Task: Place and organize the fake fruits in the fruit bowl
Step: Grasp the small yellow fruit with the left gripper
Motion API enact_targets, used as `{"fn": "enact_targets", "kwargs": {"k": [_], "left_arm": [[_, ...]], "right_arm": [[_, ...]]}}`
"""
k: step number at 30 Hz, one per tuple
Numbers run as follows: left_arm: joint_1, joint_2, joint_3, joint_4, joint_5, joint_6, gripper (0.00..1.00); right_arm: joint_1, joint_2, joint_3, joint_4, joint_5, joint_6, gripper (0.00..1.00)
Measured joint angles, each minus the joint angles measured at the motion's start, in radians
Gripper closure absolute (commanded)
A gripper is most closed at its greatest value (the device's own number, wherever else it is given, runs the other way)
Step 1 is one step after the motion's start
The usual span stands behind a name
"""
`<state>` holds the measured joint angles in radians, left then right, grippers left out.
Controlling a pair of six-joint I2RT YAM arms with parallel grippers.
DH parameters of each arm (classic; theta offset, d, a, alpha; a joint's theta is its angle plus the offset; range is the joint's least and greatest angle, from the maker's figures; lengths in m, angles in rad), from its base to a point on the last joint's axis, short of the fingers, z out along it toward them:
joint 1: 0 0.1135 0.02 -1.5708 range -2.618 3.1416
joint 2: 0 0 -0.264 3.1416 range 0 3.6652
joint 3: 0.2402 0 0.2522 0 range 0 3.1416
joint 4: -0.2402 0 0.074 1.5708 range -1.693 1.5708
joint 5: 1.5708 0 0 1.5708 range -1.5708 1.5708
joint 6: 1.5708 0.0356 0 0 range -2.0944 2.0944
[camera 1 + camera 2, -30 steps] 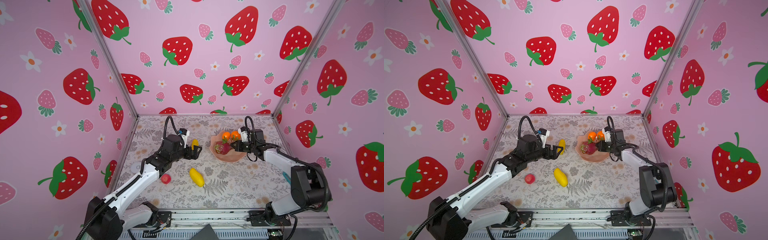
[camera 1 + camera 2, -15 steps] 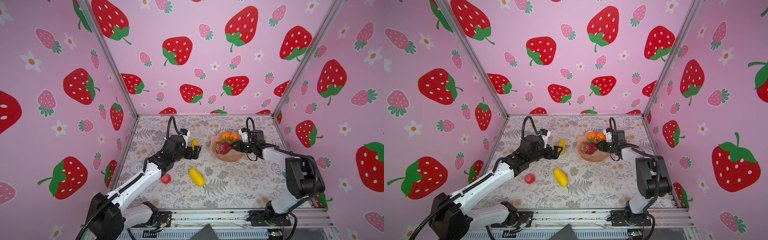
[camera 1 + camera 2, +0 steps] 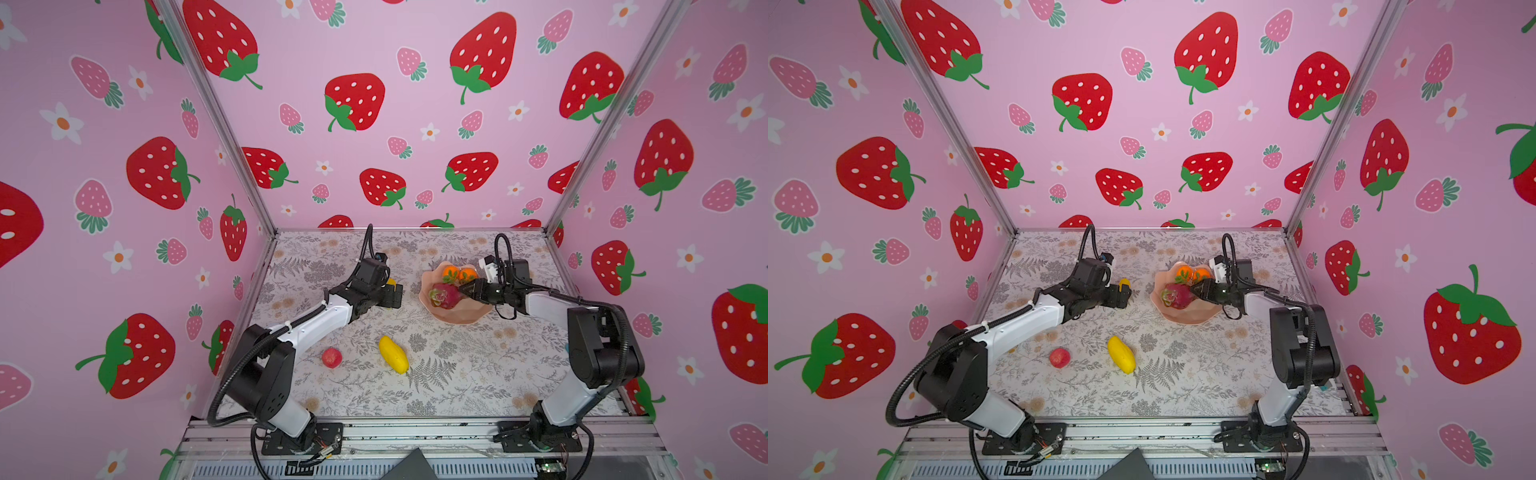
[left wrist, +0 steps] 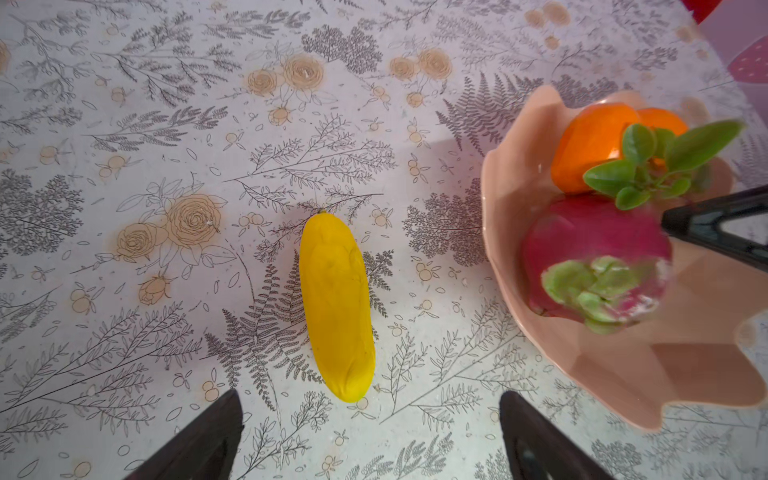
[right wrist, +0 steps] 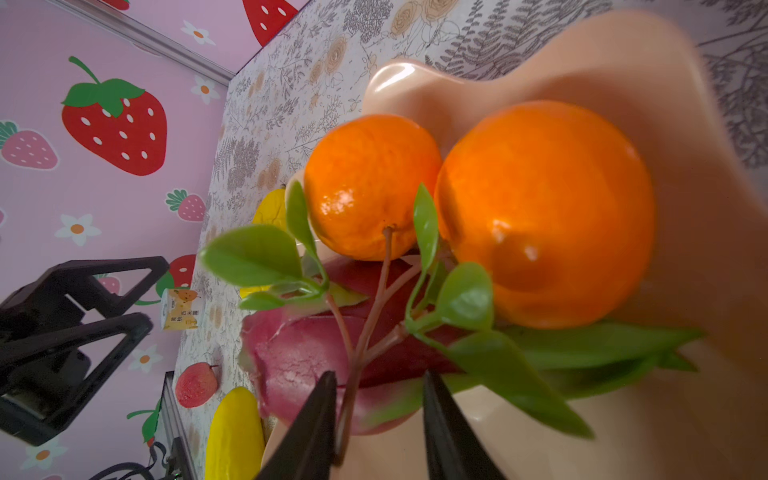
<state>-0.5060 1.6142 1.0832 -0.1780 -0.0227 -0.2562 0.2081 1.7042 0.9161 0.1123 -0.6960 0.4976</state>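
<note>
Fruit bowl point(image 3: 457, 313): peach-pink with a scalloped rim, standing on the floral table cover point(image 3: 457, 374).
Twig oranges point(image 3: 459, 274): inside the bowl at its far side, leaves lying over the dragon fruit.
Dragon fruit point(image 3: 445, 296): inside the bowl, touching the oranges.
Right gripper point(image 5: 379, 376): over the bowl's right rim. Its jaws are partly parted, and the twig's stem runs between them, close beside one finger.
Left gripper point(image 3: 392, 296): low, just left of the bowl. Its jaws are spread wide and empty.
Closer yellow fruit point(image 4: 336, 307): on the cover just left of the bowl, ahead of the left gripper's fingertips.
Farther yellow fruit point(image 3: 392, 354): on the cover in front of the bowl, apart.
Red-pink fruit point(image 3: 331, 358): front-left, well apart from the bowl.
</note>
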Motion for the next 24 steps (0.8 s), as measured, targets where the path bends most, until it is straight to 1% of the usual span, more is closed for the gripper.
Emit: {"fn": "enact_targets", "kwargs": {"k": [2,4,5,8,9,13,14,16,18,24], "left_arm": [[0.012,0.050,0.028,-0.003,0.014,0.000,0.04],[0.023,0.092,0.050,-0.010,0.024,0.000,0.05],[0.027,0.110,0.060,-0.014,0.025,0.000,0.05],[0.032,0.154,0.081,-0.023,0.024,-0.001,0.07],[0.034,0.164,0.085,-0.025,0.023,-0.002,0.07],[0.041,0.204,0.102,-0.029,0.024,-0.001,0.11],[0.042,0.215,0.106,-0.029,0.026,-0.001,0.13],[0.042,0.233,0.113,-0.029,0.032,-0.002,0.15],[0.044,0.254,0.129,-0.030,0.037,-0.003,0.17],[0.045,0.320,0.174,-0.028,0.049,-0.010,0.24]], "right_arm": [[0.000,-0.002,0.010,-0.011,0.006,-0.006,0.50],[0.000,-0.004,0.018,-0.026,0.009,-0.015,0.49],[0.000,-0.006,0.022,-0.034,0.011,-0.021,0.44],[0.000,-0.024,0.029,-0.063,0.024,-0.040,0.34],[0.000,-0.035,0.030,-0.075,0.029,-0.046,0.32],[0.000,-0.083,0.043,-0.115,0.040,-0.069,0.30],[0.000,-0.098,0.046,-0.122,0.043,-0.076,0.28],[0.000,-0.130,0.048,-0.137,0.047,-0.093,0.15],[0.000,-0.169,0.047,-0.148,0.048,-0.114,0.00],[0.013,-0.368,-0.026,-0.137,0.045,-0.182,0.01]]}}
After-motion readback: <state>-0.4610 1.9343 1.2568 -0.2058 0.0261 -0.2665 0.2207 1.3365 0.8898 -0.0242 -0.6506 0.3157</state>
